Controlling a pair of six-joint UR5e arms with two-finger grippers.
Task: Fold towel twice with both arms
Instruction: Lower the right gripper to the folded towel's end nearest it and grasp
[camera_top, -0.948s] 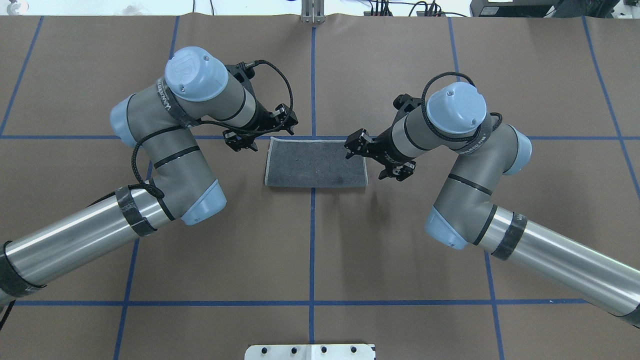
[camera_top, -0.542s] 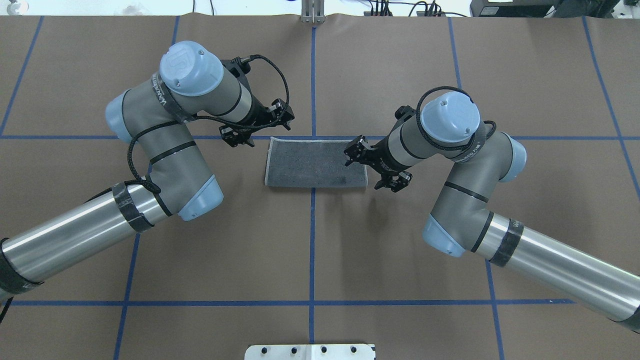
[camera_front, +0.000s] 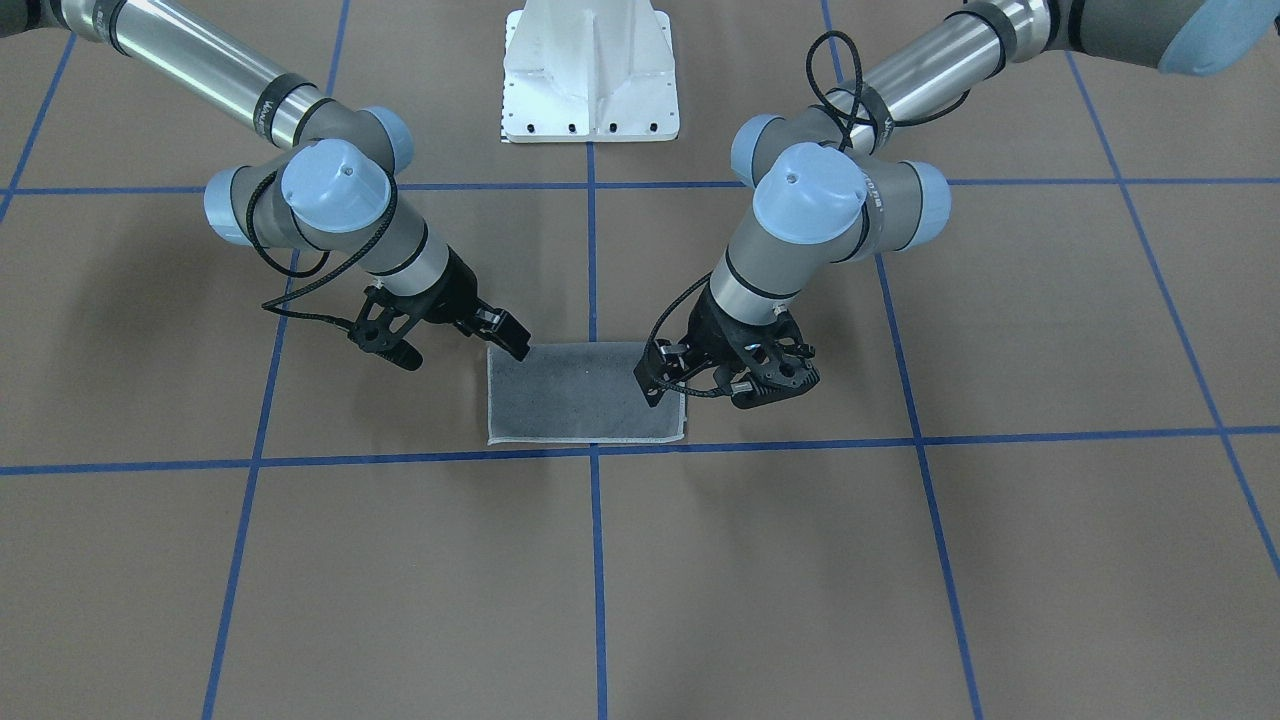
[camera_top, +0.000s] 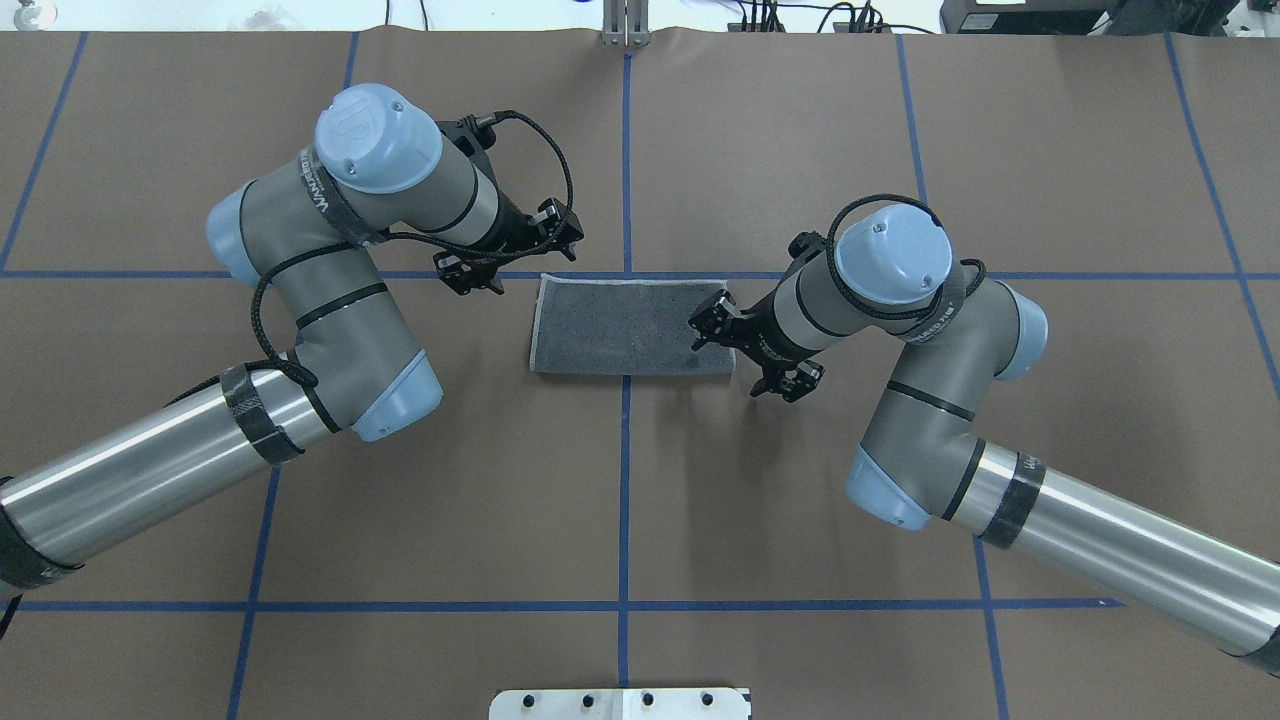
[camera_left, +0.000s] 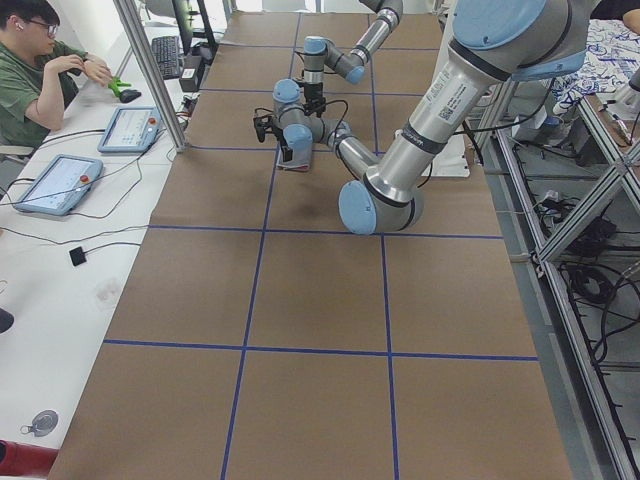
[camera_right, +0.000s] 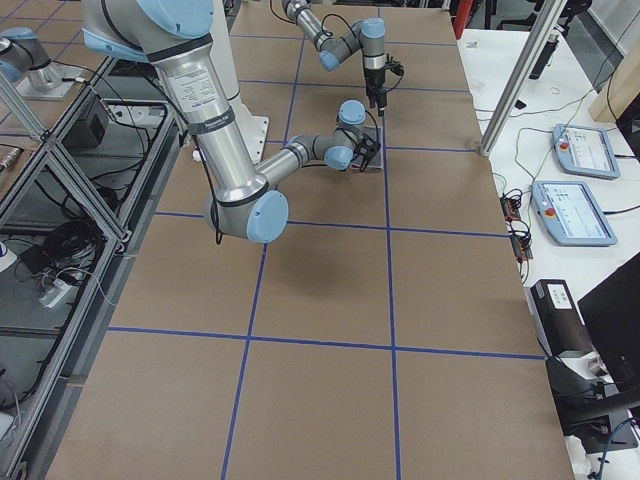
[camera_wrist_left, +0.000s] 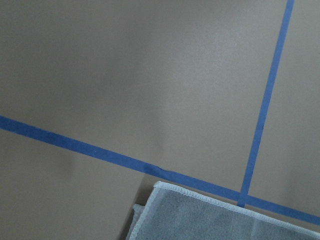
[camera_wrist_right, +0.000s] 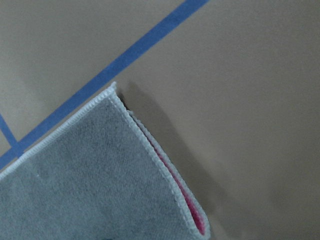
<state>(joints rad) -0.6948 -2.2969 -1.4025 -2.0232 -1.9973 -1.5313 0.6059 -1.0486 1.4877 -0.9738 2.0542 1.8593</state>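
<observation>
The towel (camera_top: 632, 325) lies flat at the table's middle, folded into a rectangle, dark grey face up, with light edging. It also shows in the front view (camera_front: 585, 395). My left gripper (camera_top: 510, 252) hovers open just off the towel's far left corner, and shows in the front view too (camera_front: 705, 392). My right gripper (camera_top: 745, 355) is open at the towel's right edge, one finger over the cloth; it also shows in the front view (camera_front: 460, 352). The right wrist view shows a towel corner (camera_wrist_right: 75, 185) with pink between its layers. The left wrist view shows another corner (camera_wrist_left: 210, 215).
Blue tape lines (camera_top: 625, 480) cross the brown table cover. The white pedestal base (camera_front: 590, 70) stands at the robot's side. A seated operator (camera_left: 40, 70) and tablets (camera_left: 130, 128) are beyond the far edge of the table.
My right gripper has slid along the towel's right edge toward the robot. My left gripper has drawn slightly left and away from the towel's far left corner. The towel has not moved.
</observation>
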